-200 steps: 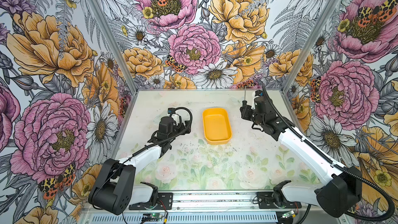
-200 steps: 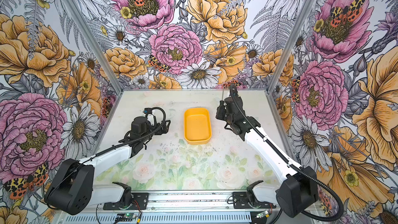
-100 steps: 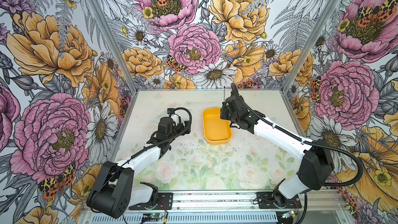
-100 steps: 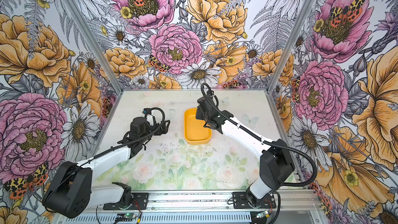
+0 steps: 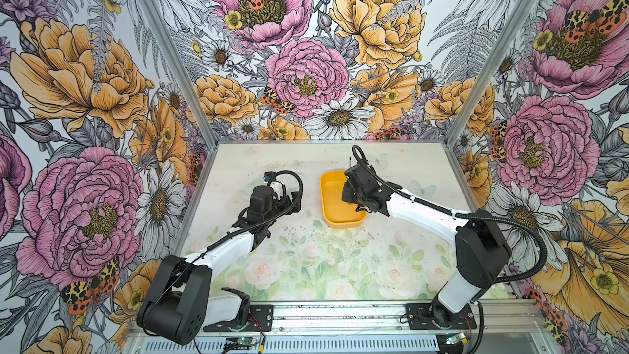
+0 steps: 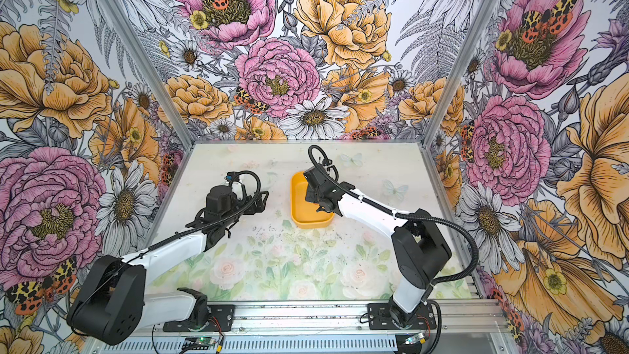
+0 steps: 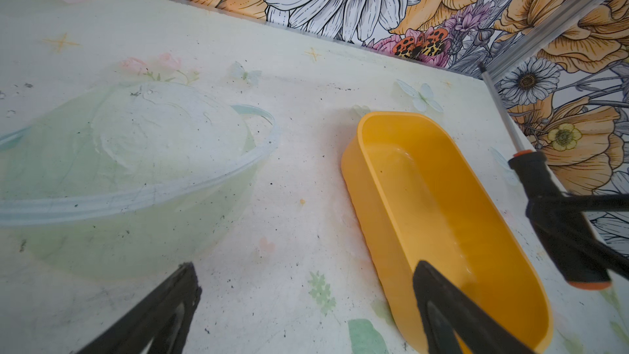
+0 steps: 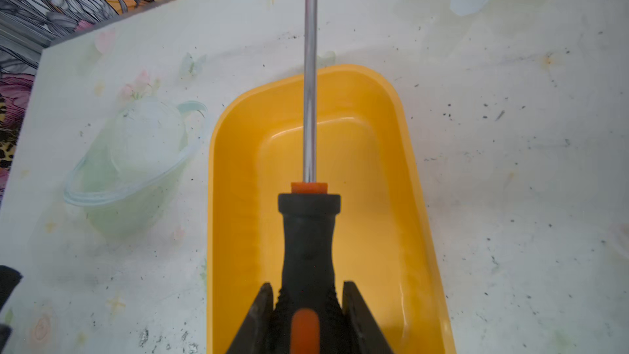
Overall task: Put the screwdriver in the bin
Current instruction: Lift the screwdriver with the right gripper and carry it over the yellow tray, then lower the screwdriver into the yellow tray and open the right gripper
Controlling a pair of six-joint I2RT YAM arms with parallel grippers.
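The right gripper (image 8: 308, 304) is closed on the black-and-orange handle of the screwdriver (image 8: 309, 233). It holds the tool in the air above the yellow bin (image 8: 413, 178), with the metal shaft pointing to the far side. The left gripper (image 7: 306, 287) stands open and empty, left of the bin, near a pale bowl (image 7: 136, 165) shape printed on the table (image 7: 306, 97) covering.

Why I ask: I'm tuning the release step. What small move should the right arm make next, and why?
Probably lower the right pincer a little further down into the bin before opening. It is shut on the screwdriver by the handle and hangs above the empty bin, with the shaft slanting up toward the far rim. Released from this height, the tool might bounce out.
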